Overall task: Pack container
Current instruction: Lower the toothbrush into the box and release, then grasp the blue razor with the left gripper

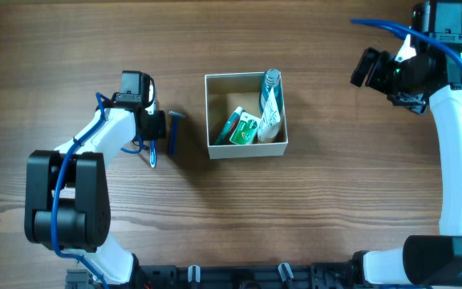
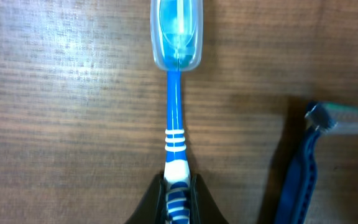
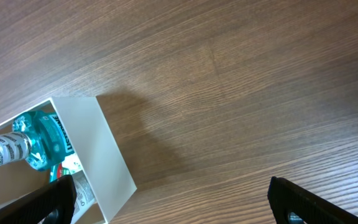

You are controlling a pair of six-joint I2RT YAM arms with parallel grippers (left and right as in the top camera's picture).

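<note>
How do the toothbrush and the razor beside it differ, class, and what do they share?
The toothbrush is clamped in the left tool; the razor lies free on the table. The toothbrush's handle is thin, bright blue with white stripes; the razor's is broader and darker blue. Both are blue and outside the container.

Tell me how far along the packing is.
Done: a teal-capped bottle and green-and-white tubes already lie in the container. In hand: the left gripper is shut on the blue toothbrush, outside it. Left: that toothbrush and the blue razor on the table. The right gripper is open, empty.
</note>
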